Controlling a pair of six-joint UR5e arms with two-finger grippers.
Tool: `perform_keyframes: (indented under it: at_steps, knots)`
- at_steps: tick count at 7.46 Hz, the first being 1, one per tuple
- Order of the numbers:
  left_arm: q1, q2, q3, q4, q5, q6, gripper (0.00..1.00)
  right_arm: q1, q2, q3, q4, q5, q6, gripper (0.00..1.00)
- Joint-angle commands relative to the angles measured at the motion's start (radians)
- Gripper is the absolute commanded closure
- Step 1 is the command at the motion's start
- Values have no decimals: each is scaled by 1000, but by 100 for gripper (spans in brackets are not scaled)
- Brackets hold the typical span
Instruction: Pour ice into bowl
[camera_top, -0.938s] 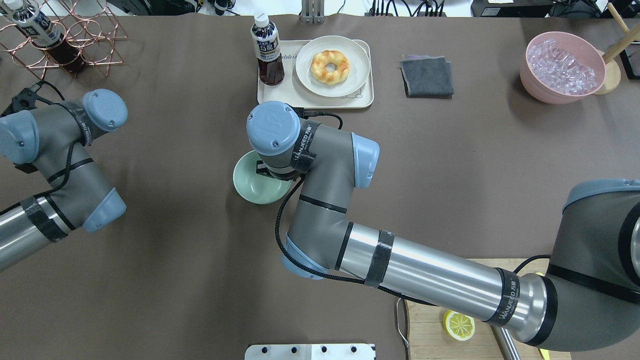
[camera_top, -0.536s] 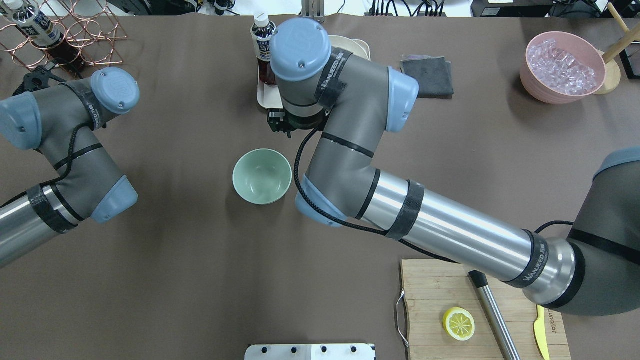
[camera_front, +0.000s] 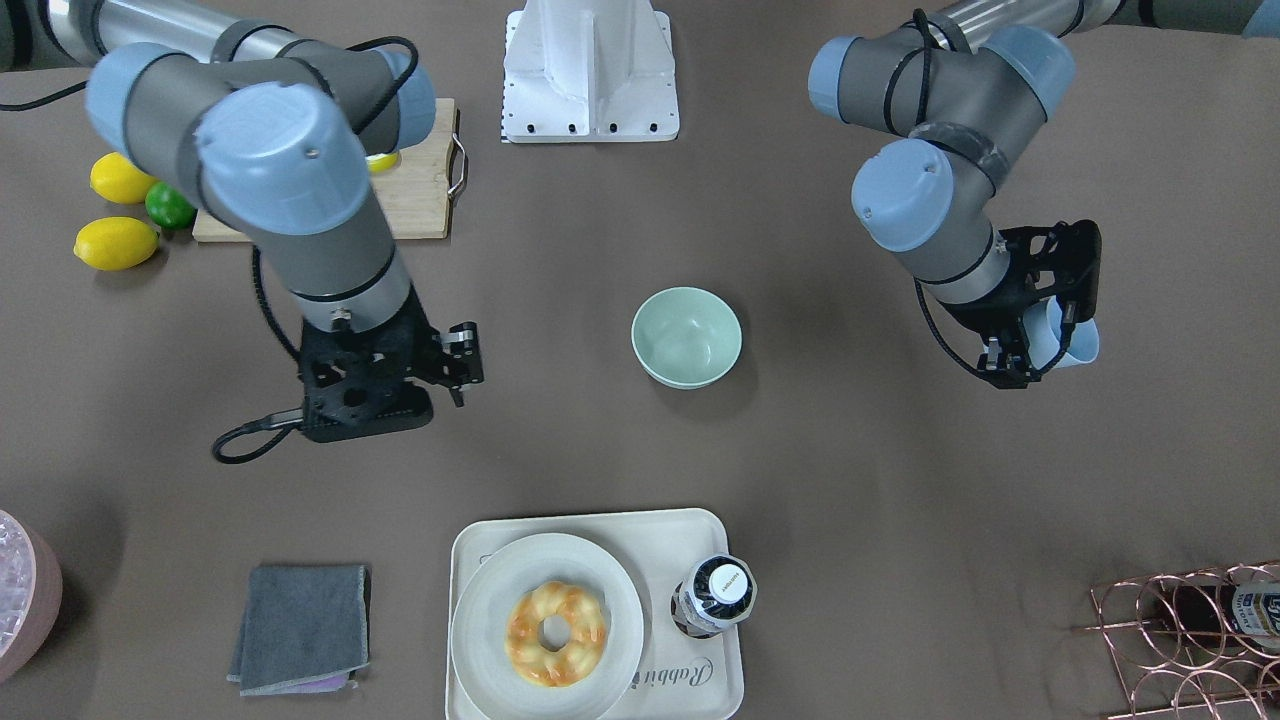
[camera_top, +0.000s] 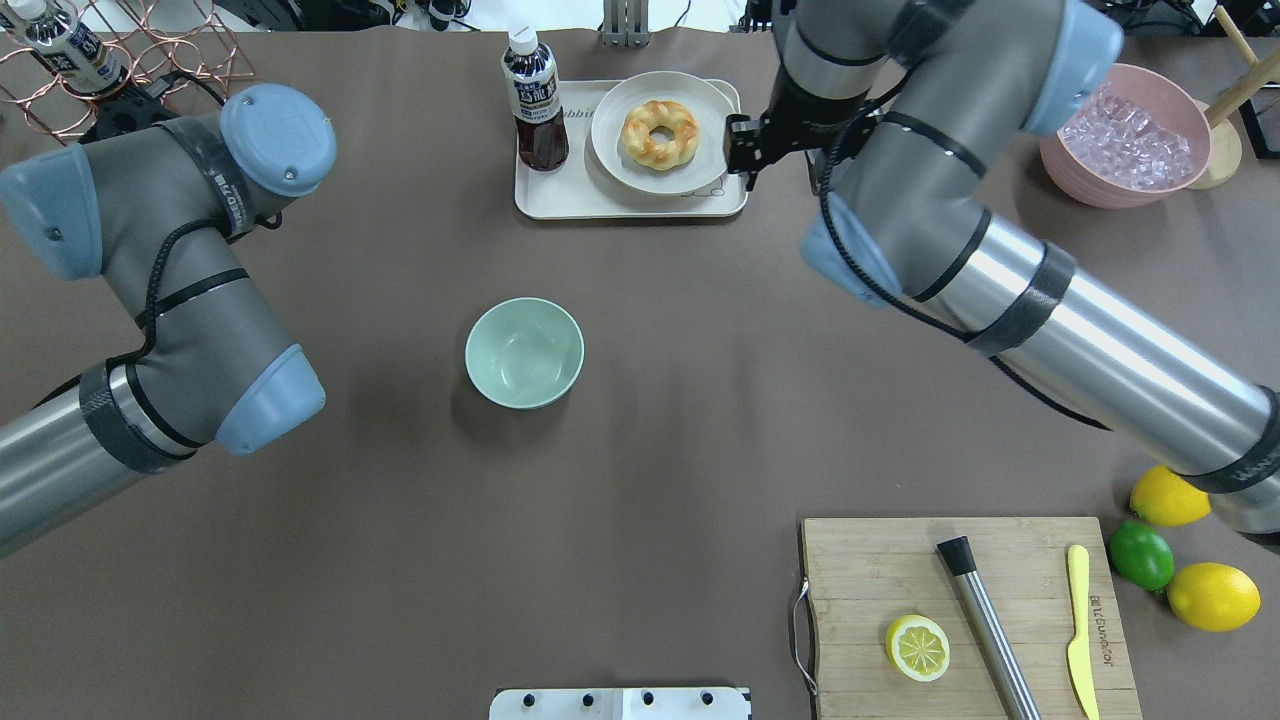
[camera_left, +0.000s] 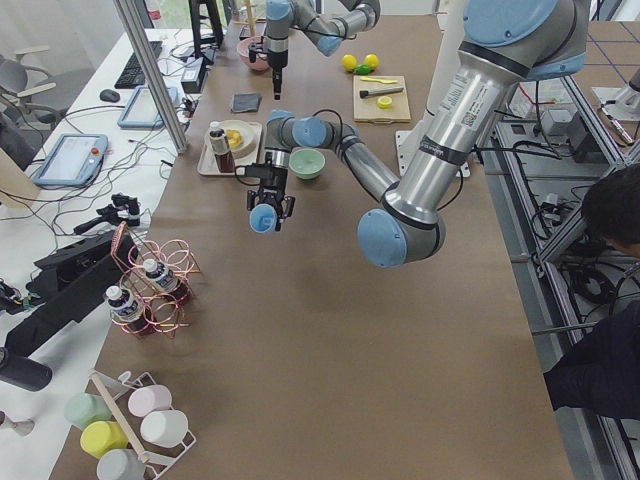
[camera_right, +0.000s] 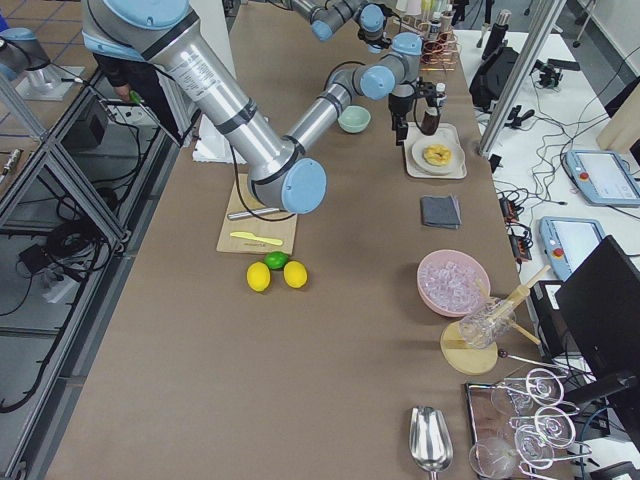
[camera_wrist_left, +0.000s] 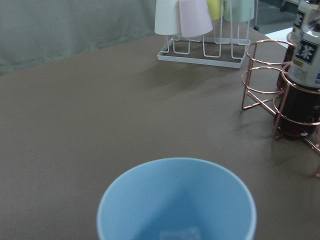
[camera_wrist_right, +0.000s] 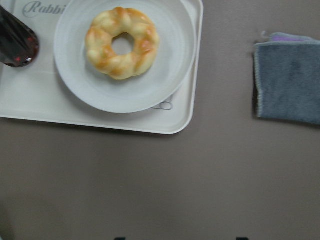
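Note:
The mint-green bowl (camera_top: 524, 352) stands upright mid-table with nothing visible in it; it also shows in the front view (camera_front: 687, 337). My left gripper (camera_front: 1050, 330) is shut on a pale blue cup (camera_front: 1078, 345), held above the table to the bowl's left and well apart from it. In the left wrist view the cup (camera_wrist_left: 177, 200) has what looks like a clear ice cube (camera_wrist_left: 177, 233) at its bottom. My right gripper (camera_top: 740, 150) is open and empty, above the table just in front of the tray's right corner; it also shows in the front view (camera_front: 468, 360).
The tray holds a plate with a donut (camera_top: 659, 134) and a bottle (camera_top: 534, 100). A grey cloth (camera_front: 300, 628) lies right of it. A pink container of ice (camera_top: 1125, 140) stands back right. A cutting board (camera_top: 880, 590), lemons and a lime sit front right. A copper bottle rack (camera_top: 120, 60) stands back left.
My right arm has swung from above the bowl to the back right, toward the tray. My left arm has shifted up and to the right. The bowl has not moved.

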Motion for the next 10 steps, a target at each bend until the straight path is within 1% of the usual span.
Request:
perform_keyframes:
  at_steps: [1,2,3,4,5,6,7,8,9,10]
  knots:
    - [86,-136,-53,96,-69,-29,42,215,-184,28,11,199,-265,21]
    - [112,-182,-55,97,-83,-64,42,287,-252,28,11,255,-389,21]
    - [152,-229,-52,97,-85,-96,42,361,-328,31,11,285,-505,21]
    - [192,-262,-52,87,-86,-136,42,428,-405,37,11,291,-620,21]
    - [215,-286,-53,54,-101,-159,42,487,-462,37,13,303,-693,21]
    - [223,-290,-44,-16,-117,-205,42,539,-520,34,20,308,-776,21]
    - [237,-290,-31,-69,-118,-236,42,576,-563,31,22,307,-822,21]
    - [241,-288,-12,-124,-118,-251,42,610,-586,25,22,307,-826,20]
    - [243,-283,20,-211,-118,-274,44,639,-616,22,26,305,-830,18]
    - [241,-280,43,-269,-118,-320,44,667,-643,14,26,304,-859,15]
